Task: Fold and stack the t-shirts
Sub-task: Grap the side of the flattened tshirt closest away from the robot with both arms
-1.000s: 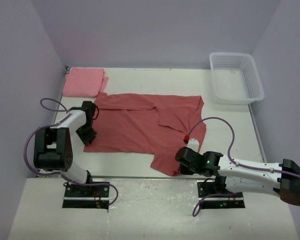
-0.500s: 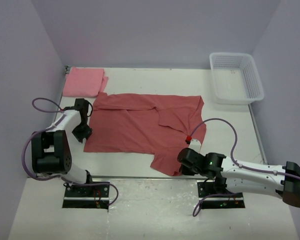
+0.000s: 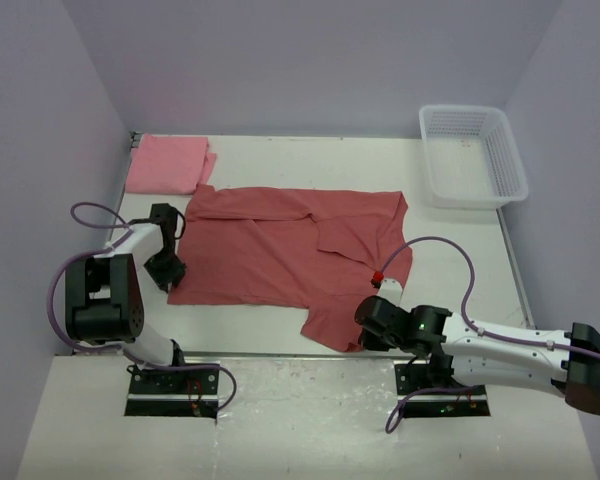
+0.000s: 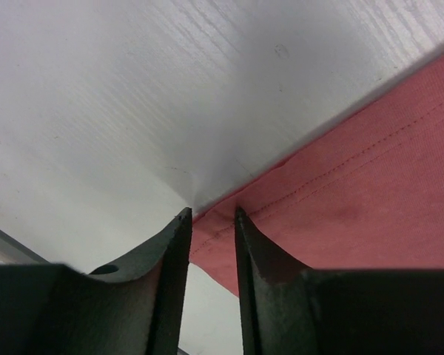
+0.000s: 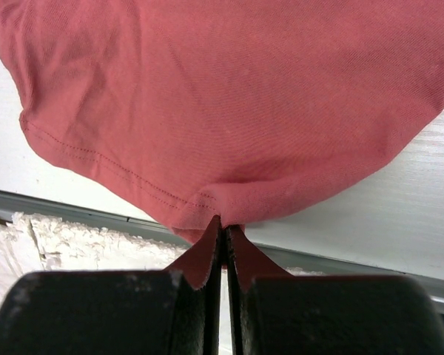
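Both grippers at the near side of the brick-red shirt, ready for a fold

The brick-red shirt (image 3: 280, 250) lies spread flat to the left of the basket (image 3: 513, 165) and nearer the arms, and the pink shirt (image 3: 167, 163) sits folded far to the basket's left. On the end of the near sleeve, the right gripper (image 5: 222, 225) is pressed together on a small tuck of cloth. At the corner farthest from the basket, the left gripper (image 4: 211, 218) stands narrowly spread astride the hem's very edge. The likely risk is an uneven lift: the left fingers could close on too little cloth or the right's thin pinch could slip, leaving a skewed, rumpled fold
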`<act>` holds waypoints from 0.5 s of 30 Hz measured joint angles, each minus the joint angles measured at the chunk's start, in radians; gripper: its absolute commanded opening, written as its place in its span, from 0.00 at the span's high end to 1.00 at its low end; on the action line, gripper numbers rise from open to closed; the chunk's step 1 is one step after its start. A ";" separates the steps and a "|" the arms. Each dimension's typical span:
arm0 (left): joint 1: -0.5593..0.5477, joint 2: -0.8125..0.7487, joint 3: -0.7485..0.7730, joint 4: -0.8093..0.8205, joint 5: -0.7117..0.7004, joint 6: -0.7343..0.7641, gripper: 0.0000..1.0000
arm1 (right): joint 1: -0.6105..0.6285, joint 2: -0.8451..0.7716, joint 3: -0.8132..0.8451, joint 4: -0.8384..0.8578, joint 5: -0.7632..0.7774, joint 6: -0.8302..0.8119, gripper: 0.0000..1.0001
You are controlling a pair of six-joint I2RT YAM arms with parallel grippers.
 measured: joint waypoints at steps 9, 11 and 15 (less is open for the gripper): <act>0.019 0.004 0.000 0.023 0.049 0.021 0.91 | 0.000 0.003 0.000 0.000 0.000 0.003 1.00; 0.027 0.004 0.000 0.027 0.065 0.025 0.91 | 0.000 0.010 0.000 0.000 0.000 0.003 1.00; 0.039 0.004 0.000 0.029 0.082 0.026 0.94 | 0.000 0.020 0.000 0.000 -0.001 0.003 1.00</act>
